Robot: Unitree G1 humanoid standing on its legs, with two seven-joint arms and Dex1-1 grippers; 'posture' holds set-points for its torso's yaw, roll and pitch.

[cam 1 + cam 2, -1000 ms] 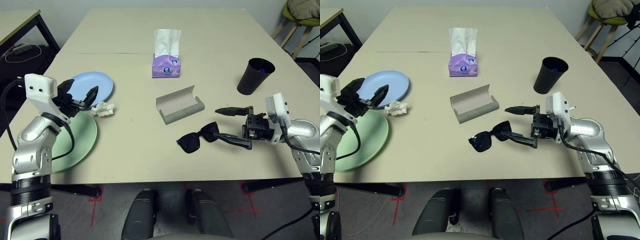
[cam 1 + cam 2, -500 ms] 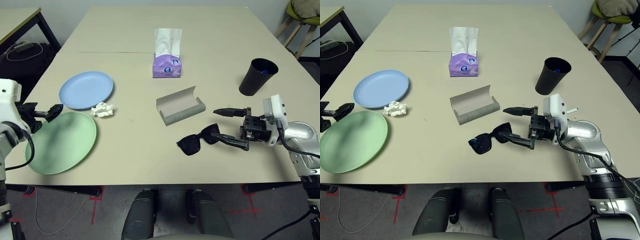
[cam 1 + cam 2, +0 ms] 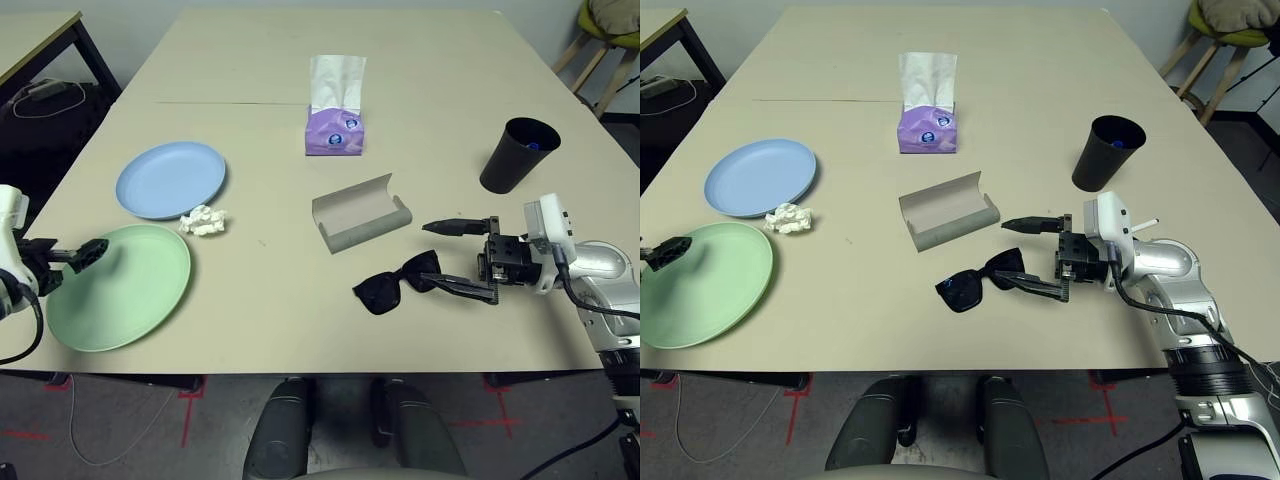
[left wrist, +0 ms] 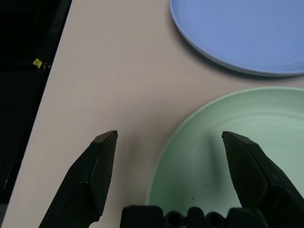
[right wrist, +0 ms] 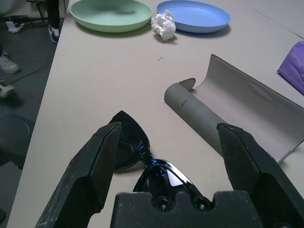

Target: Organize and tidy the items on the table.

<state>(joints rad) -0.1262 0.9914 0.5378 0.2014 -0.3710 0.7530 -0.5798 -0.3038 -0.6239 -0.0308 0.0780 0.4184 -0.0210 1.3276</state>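
Note:
On the beige table [image 3: 270, 320] lie a pale blue plate [image 3: 171, 179], a mint green plate [image 3: 118, 286] and a crumpled white tissue [image 3: 204, 220] between them. My left gripper [image 4: 168, 142] is open at the table's left edge, its fingers on either side of the green plate's rim [image 4: 190, 118]. A grey-green glasses case [image 3: 360, 212] lies open at the centre. Black sunglasses [image 3: 395, 283] lie just in front of it. My right gripper [image 3: 440, 253] is open, and its fingers [image 5: 107, 152] flank the near end of the sunglasses [image 5: 142, 161]. A black cup [image 3: 519, 154] stands at the right.
A purple tissue box [image 3: 335, 120] stands behind the case, near the seam line. A dark-framed side desk [image 3: 40, 40] is at the far left, and a chair with a green seat [image 3: 610, 30] at the far right.
My left arm has drawn back from above the tissue and blue plate to the left edge beside the green plate. The right gripper has stayed by the sunglasses.

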